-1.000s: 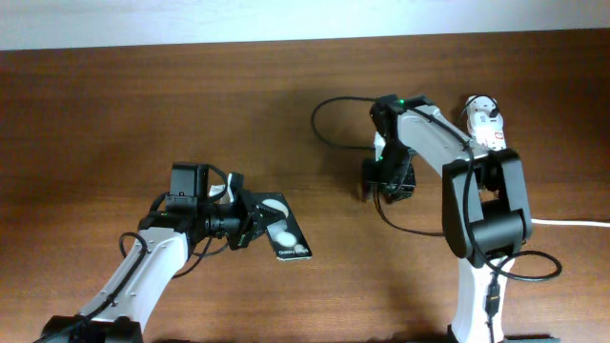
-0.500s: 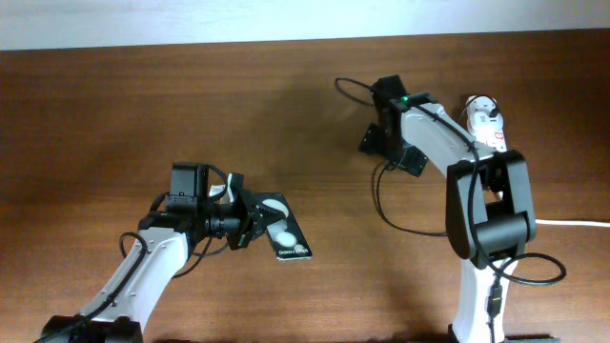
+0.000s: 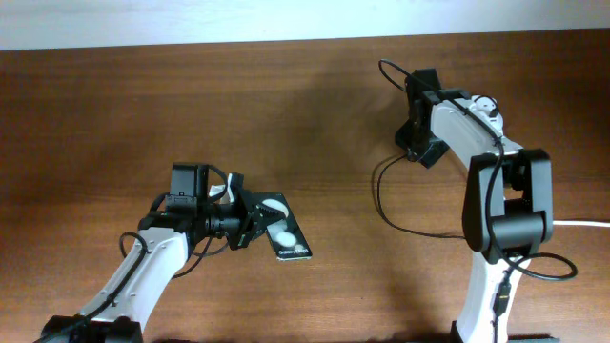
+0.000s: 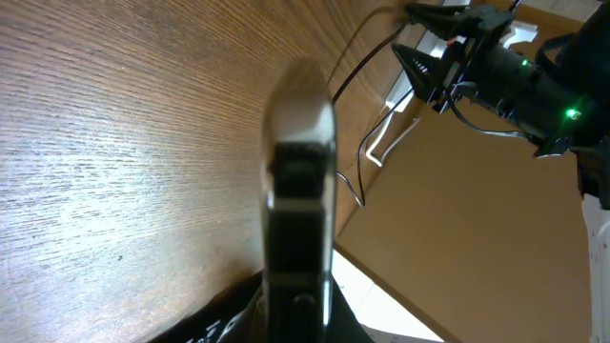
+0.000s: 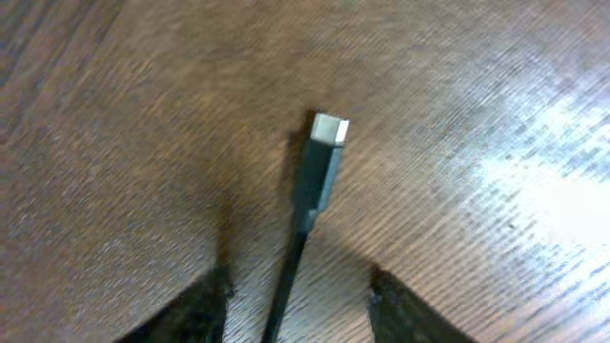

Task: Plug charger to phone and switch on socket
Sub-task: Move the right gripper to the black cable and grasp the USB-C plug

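Your left claw (image 3: pixel 255 227) is clamped on one end of the phone (image 3: pixel 286 235), which juts out beyond its tips, glossy face up; from the wrist you see it edge-on; your right claw (image 5: pixel 297 295), well apart from it, is still closing around the charger (image 5: pixel 313 186), whose plug tip (image 5: pixel 330 128) pokes ahead of the fingers (image 5: pixel 205 297), on the worktop (image 3: pixel 143 105); the rest of the charger trails from that claw and loops across the worktop beside it

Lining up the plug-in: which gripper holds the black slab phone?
The left gripper: it clamps the glossy black rectangular phone by one end; the right gripper is still closing around the thin black charger cable.
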Motion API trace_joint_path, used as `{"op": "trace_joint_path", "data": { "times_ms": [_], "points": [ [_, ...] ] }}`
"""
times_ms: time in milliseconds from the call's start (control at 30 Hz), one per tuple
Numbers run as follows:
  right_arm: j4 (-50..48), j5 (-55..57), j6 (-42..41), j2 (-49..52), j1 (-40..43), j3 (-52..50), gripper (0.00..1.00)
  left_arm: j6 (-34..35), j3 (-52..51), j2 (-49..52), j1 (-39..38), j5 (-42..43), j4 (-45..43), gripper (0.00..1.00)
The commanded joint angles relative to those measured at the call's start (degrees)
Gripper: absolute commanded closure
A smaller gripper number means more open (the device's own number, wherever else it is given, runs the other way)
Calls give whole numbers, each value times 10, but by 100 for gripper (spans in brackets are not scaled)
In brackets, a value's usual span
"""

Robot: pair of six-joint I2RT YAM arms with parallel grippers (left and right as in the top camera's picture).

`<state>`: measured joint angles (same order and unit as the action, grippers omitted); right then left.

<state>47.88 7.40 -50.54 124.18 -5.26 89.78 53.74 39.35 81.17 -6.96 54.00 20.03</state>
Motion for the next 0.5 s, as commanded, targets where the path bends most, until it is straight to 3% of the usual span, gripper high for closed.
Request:
{"op": "trace_joint_path", "data": {
  "times_ms": [0,233,367,467],
  "points": [
    [-2,-10,26,23,-18,-12,59,-7,6,-1,2,13,-3,100],
    [-3,23,25,23,-17,-12,73,-7,6,-1,2,13,-2,100],
    [-4,23,25,23,-17,-12,76,-7,6,-1,2,14,-2,100],
    [-4,23,33,23,-17,-12,92,-7,6,-1,2,16,6,100]
  ]
}}
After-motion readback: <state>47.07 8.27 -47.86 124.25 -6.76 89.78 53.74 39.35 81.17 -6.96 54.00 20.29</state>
